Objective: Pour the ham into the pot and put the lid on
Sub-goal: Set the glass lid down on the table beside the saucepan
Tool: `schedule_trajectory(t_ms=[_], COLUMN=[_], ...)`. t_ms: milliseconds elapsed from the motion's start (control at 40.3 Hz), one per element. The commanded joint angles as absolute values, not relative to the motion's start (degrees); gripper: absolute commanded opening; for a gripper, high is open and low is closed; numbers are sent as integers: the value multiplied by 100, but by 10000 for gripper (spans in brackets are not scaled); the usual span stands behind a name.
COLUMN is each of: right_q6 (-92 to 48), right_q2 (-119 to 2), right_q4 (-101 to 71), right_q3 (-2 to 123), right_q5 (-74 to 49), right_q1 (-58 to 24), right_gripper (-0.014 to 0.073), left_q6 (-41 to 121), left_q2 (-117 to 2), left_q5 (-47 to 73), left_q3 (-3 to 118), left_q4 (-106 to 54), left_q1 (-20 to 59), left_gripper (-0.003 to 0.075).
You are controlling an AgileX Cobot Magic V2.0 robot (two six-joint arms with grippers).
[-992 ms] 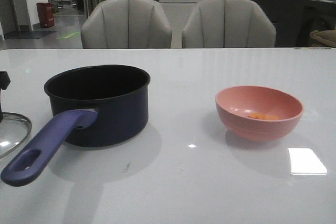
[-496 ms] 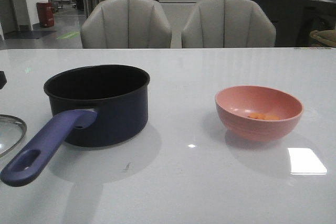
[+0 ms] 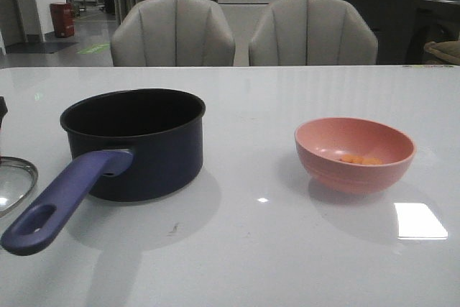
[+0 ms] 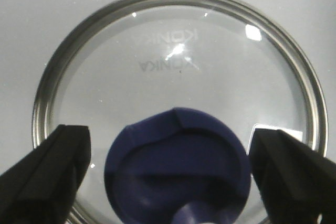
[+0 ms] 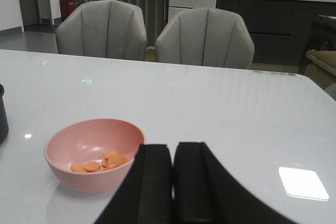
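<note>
Front view: pot (image 3: 134, 143) stands left of centre on the table (image 3: 287, 249), open and empty as far as its dark interior shows, its handle (image 3: 65, 199) running out toward the near left. Pink bowl (image 3: 354, 153) sits well apart to the right, upright, with the ham (image 3: 361, 159) lying as a few orange pieces in its bottom. Lid (image 3: 13, 185) lies flat on the table at the far left edge, just beside the end of the handle, only partly in frame. Left wrist view: left gripper (image 4: 176, 174) hangs directly over the lid (image 4: 176, 103), fingers spread wide, one on either side of the knob (image 4: 177, 171) and not touching it. Right wrist view: right gripper (image 5: 173, 182) has its fingers pressed together with nothing between them; bowl (image 5: 94, 153) lies ahead of it and off toward the pot side, near but apart, ham (image 5: 100, 163) visible inside. Judgement: pouring comes first, and the bowl is on the right arm's side, so that arm is the nearer one; it would need to spread its fingers before taking the rim. The pot lies between bowl and lid, so each arm reaches it from its own side. Left arm is already lined up on the knob for the covering step.
</note>
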State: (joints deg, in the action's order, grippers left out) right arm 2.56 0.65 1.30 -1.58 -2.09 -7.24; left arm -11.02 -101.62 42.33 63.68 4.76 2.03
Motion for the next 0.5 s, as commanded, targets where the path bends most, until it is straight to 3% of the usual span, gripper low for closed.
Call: schedule_trajectory(t_ms=[0, 471], right_q6=[246, 246], right_q2=[173, 173], right_q4=[204, 204], right_q3=[-126, -126], right_q5=[280, 280], right_q1=[-683, -683], right_gripper=[160, 160], left_q6=[-1090, -661], left_q2=[-9854, -7641], left_q5=[4193, 3882], left_q3=[6650, 6279], left_q4=[516, 358], left_q1=[219, 699], left_gripper=[625, 625])
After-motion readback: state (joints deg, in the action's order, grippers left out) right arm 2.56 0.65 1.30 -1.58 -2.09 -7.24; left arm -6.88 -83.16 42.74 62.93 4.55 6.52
